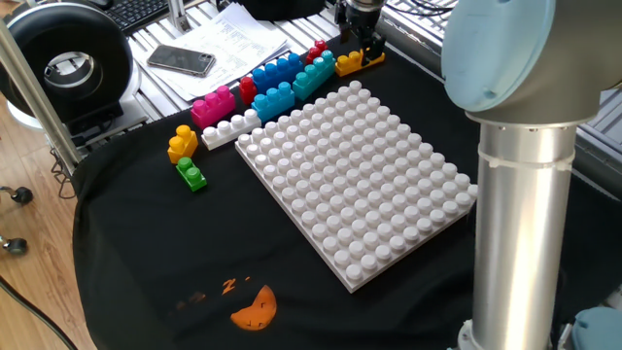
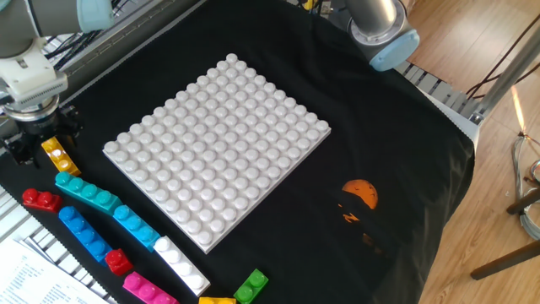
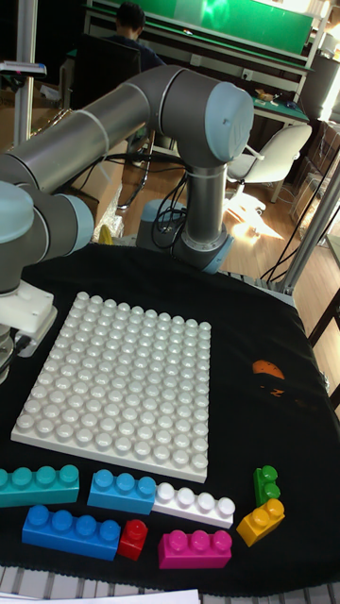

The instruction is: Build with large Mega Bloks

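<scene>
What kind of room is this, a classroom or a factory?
Most likely a robotics lab or workshop: a big grey robot arm works at a cloth-covered table, a person sits at a long bench behind, and a keyboard lies nearby.

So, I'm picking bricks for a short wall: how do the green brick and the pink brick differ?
The green brick is small with two studs; the pink brick is longer with three. In the tall fixed view, green points away from the camera, pink lies crosswise. Both sit loose on the black cloth, off the white baseplate.
</scene>
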Robot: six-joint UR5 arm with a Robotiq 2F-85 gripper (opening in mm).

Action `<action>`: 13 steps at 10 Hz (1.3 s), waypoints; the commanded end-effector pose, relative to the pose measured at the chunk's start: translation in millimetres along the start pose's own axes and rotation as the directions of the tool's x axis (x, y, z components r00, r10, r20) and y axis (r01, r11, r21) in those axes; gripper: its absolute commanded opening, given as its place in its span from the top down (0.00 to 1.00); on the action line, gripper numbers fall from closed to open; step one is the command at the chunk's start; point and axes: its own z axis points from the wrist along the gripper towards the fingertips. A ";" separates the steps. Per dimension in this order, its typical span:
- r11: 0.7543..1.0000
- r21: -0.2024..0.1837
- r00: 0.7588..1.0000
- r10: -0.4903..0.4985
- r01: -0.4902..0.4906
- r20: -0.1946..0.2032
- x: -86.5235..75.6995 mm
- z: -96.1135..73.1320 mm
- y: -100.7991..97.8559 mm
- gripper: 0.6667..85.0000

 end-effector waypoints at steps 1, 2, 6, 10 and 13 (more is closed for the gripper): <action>1.000 0.005 1.000 0.027 -0.027 -0.001 1.9 8.0 -0.4 0.15; 0.999 -0.009 0.999 0.032 -0.032 0.012 -1.1 10.4 3.0 0.16; 0.999 -0.015 0.999 0.049 -0.049 0.010 0.7 13.1 5.3 0.17; 0.999 -0.016 0.998 0.052 -0.052 0.020 -2.4 15.2 6.0 0.17; 0.998 -0.036 0.999 0.051 -0.051 -0.007 4.5 15.1 11.4 0.17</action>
